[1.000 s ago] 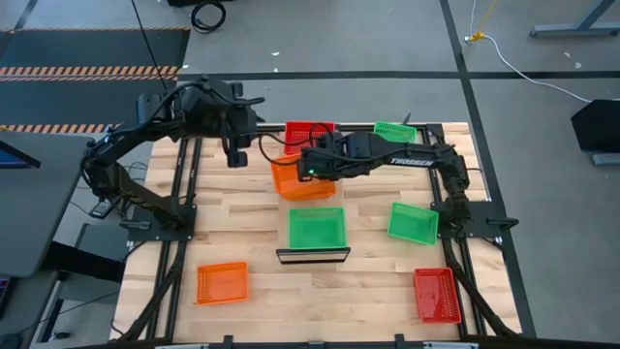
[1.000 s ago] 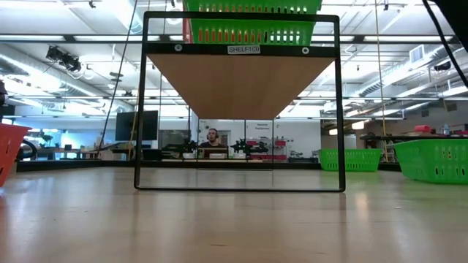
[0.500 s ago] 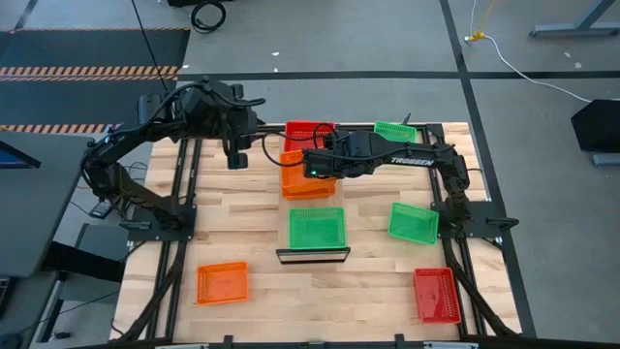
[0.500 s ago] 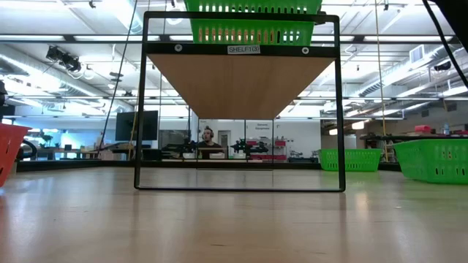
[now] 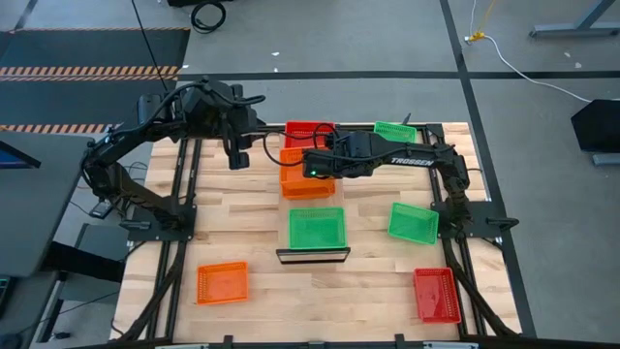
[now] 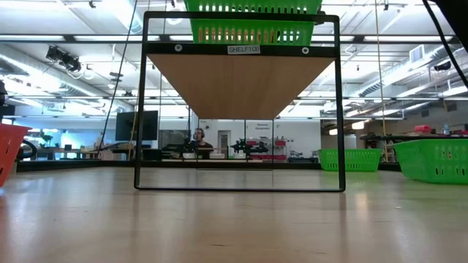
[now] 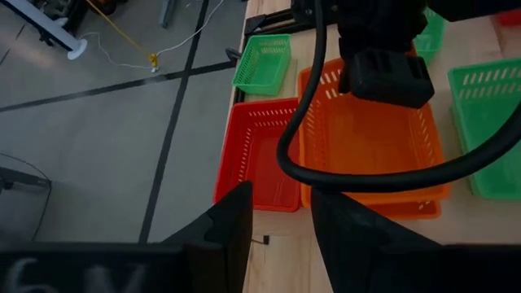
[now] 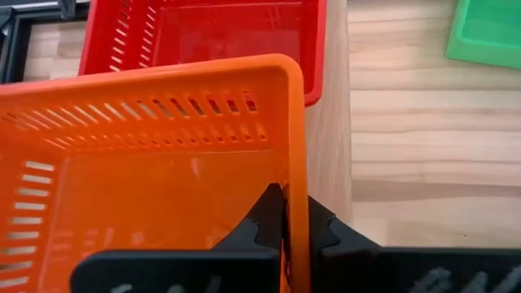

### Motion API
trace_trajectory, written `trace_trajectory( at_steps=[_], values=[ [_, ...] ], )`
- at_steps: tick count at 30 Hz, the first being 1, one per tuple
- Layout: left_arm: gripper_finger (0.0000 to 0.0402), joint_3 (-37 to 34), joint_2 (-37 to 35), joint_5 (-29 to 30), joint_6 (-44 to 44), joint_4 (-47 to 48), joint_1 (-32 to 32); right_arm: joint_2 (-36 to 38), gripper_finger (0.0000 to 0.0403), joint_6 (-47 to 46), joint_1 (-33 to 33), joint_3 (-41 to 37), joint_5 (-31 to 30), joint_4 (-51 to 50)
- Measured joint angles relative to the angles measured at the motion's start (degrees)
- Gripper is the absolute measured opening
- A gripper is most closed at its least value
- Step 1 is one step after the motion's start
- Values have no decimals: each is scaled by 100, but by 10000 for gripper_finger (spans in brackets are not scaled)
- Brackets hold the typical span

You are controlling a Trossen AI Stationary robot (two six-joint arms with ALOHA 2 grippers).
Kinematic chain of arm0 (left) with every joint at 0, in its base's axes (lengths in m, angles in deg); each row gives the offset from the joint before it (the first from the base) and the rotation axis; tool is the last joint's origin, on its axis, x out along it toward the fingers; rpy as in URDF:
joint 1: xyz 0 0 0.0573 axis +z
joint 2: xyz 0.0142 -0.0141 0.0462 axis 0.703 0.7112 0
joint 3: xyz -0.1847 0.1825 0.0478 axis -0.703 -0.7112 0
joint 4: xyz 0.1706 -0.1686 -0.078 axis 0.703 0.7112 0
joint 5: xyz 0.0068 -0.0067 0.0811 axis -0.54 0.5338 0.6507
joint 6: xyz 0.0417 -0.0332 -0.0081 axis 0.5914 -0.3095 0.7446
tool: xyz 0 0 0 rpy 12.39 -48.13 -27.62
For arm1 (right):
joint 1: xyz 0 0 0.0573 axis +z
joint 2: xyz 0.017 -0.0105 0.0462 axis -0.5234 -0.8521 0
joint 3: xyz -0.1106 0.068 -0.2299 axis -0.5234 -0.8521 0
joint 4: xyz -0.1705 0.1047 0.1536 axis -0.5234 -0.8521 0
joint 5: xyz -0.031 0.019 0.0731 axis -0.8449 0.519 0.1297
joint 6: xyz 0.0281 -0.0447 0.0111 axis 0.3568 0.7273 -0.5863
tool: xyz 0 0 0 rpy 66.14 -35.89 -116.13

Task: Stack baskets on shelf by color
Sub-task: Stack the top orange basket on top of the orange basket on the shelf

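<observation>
Having shifted up-frame since 1 second ago, now hanging upper centre above the shelf: orange basket (image 5: pixel 298 167), rim clamped in right gripper (image 8: pixel 295 213). Left gripper (image 7: pixel 281 224) parted, upper left.

Slatted wooden tabletop (image 5: pixel 252 233) bearing the raised shelf (image 5: pixel 312 255). Directly on the tabletop: an orange basket (image 5: pixel 222 283), a red basket (image 5: pixel 436 294), two green baskets (image 5: pixel 413 222) (image 5: pixel 394 131).

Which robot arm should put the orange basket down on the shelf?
Probably the right. The right gripper is already shut on the orange basket's rim, over the shelf beside the red basket. The left gripper hangs open nearby, holding nothing.
</observation>
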Motion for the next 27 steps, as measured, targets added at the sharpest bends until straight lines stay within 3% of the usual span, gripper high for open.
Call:
trace_trajectory(
  at_steps=[19,27],
  values=[
    [132,-4,0,-2,-118,-9,2,2,80,-8,0,0,111,96],
    [132,-4,0,-9,-120,-11,2,4,89,-2,12,0,117,98]
  ],
)
